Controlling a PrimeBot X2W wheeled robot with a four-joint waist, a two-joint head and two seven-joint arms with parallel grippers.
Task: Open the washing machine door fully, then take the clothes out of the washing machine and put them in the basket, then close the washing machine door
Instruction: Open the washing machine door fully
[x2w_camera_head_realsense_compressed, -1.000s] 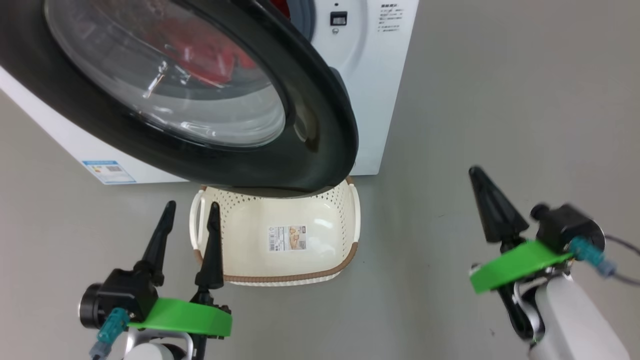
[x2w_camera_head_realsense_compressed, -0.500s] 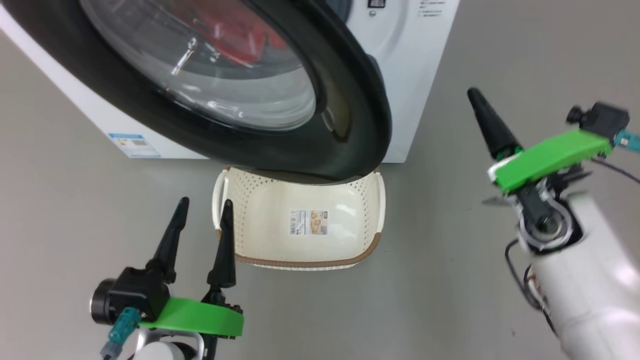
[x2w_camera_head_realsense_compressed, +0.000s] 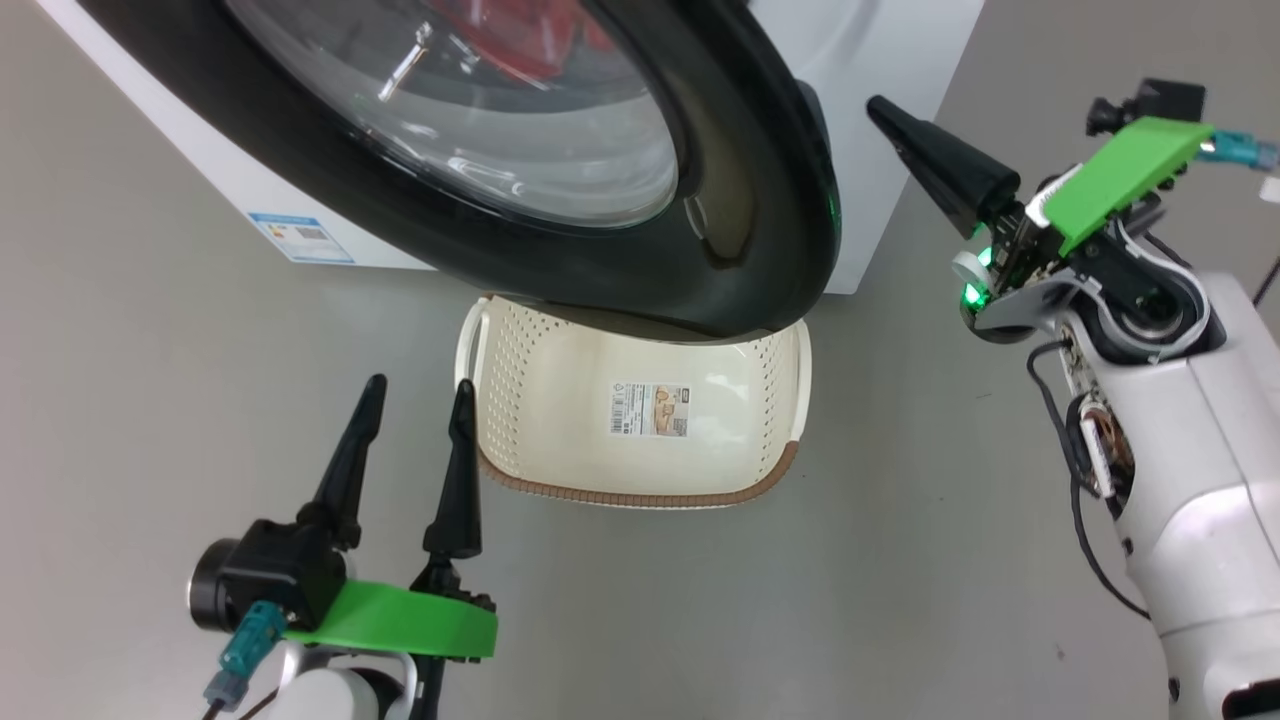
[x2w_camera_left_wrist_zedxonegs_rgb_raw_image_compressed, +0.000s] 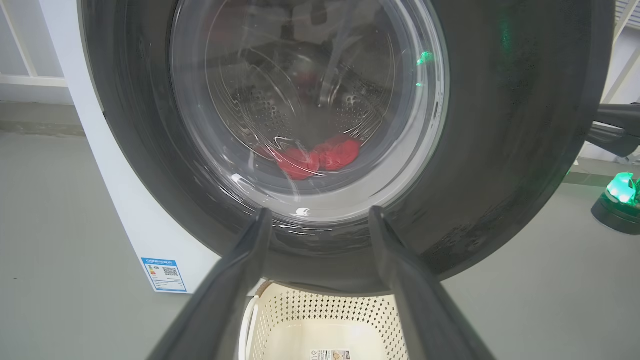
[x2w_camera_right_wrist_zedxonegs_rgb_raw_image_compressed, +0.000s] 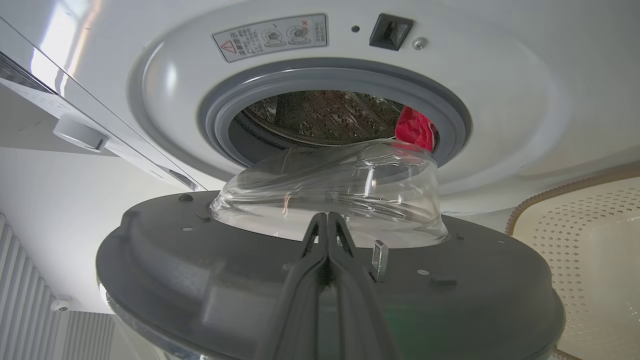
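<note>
The washing machine door (x2w_camera_head_realsense_compressed: 760, 200) stands partly open, its black rim hanging over the far end of the basket (x2w_camera_head_realsense_compressed: 640, 497). Red clothes (x2w_camera_left_wrist_zedxonegs_rgb_raw_image_compressed: 315, 157) lie in the drum and show through the glass; the right wrist view has them (x2w_camera_right_wrist_zedxonegs_rgb_raw_image_compressed: 415, 127) at the edge of the grey ring. My left gripper (x2w_camera_head_realsense_compressed: 419, 388) is open and holds nothing, well above the basket's height and pointing at the door (x2w_camera_left_wrist_zedxonegs_rgb_raw_image_compressed: 500, 150). My right gripper (x2w_camera_head_realsense_compressed: 880, 108) is shut and holds nothing, just right of the door's free edge, in front of the white washing machine (x2w_camera_head_realsense_compressed: 880, 60). Its fingers (x2w_camera_right_wrist_zedxonegs_rgb_raw_image_compressed: 327, 235) point over the door's inner face.
Grey floor (x2w_camera_head_realsense_compressed: 150, 400) lies open to the left and right of the basket. A blue label (x2w_camera_head_realsense_compressed: 300, 237) marks the machine's lower left front. The latch socket (x2w_camera_right_wrist_zedxonegs_rgb_raw_image_compressed: 392, 31) sits on the machine's front by the drum opening. The bulging glass bowl (x2w_camera_right_wrist_zedxonegs_rgb_raw_image_compressed: 330, 190) juts from the door's inner side.
The head camera has shifted, sliding the scene right and up. My right arm has risen and swung in toward the door's free edge, still shut. The left gripper has held its place.
</note>
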